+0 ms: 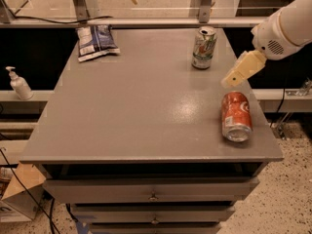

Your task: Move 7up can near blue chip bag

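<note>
The 7up can (204, 48) stands upright at the back right of the grey table (141, 106). The blue chip bag (95, 42) lies flat at the back left corner. My gripper (235, 76) hangs from the white arm at the right side of the table, to the right of and in front of the 7up can, just above the orange-red can. It holds nothing.
An orange-red soda can (236, 116) lies on its side near the table's right front edge. A soap dispenser (19, 84) stands on a ledge to the left. Drawers (153, 191) sit under the tabletop. A rail and posts run along the back.
</note>
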